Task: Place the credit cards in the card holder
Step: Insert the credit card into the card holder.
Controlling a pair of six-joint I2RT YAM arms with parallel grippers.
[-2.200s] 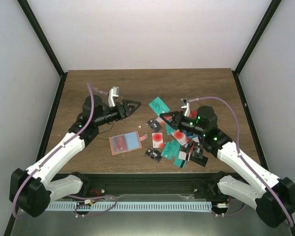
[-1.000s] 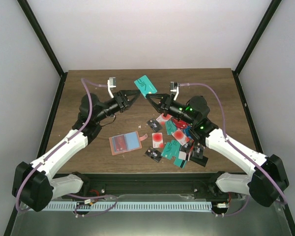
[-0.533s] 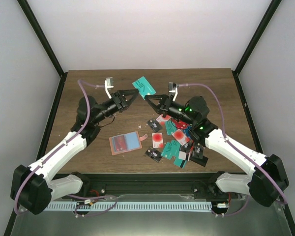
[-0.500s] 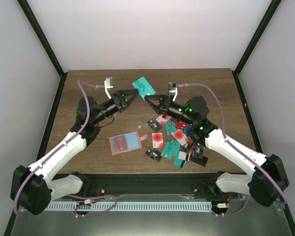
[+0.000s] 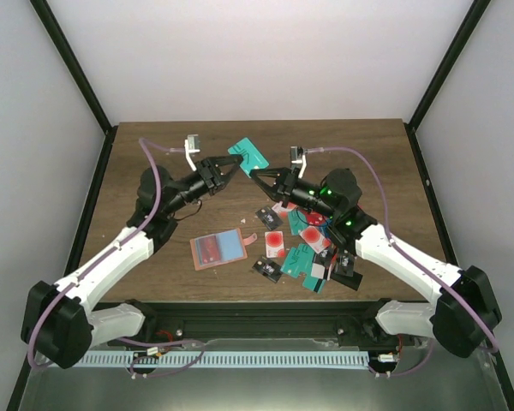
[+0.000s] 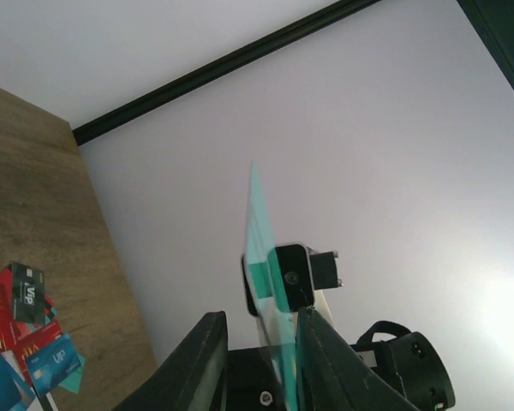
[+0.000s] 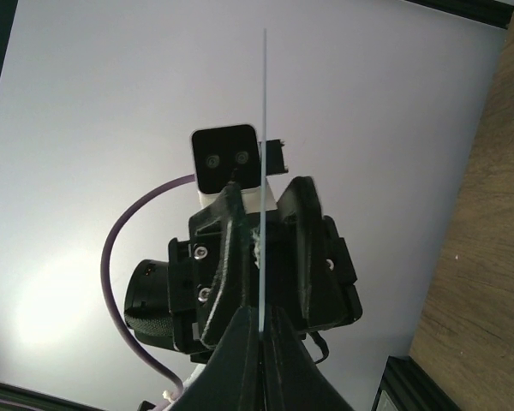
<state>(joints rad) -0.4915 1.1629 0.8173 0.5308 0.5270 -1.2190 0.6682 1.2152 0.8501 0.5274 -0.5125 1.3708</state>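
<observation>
Right fingers (image 7: 238,372) are clamped on a teal card (image 5: 249,153), holding it up in the air over the far middle of the desk (image 5: 154,154). Left fingers (image 6: 197,368) are spread on either side of that same card from the other end, not squeezing it as far as I can see. The holder (image 5: 218,249) lies open on the desk nearer the front. The other cards (image 5: 304,248) sit in a messy pile just right of it.
</observation>
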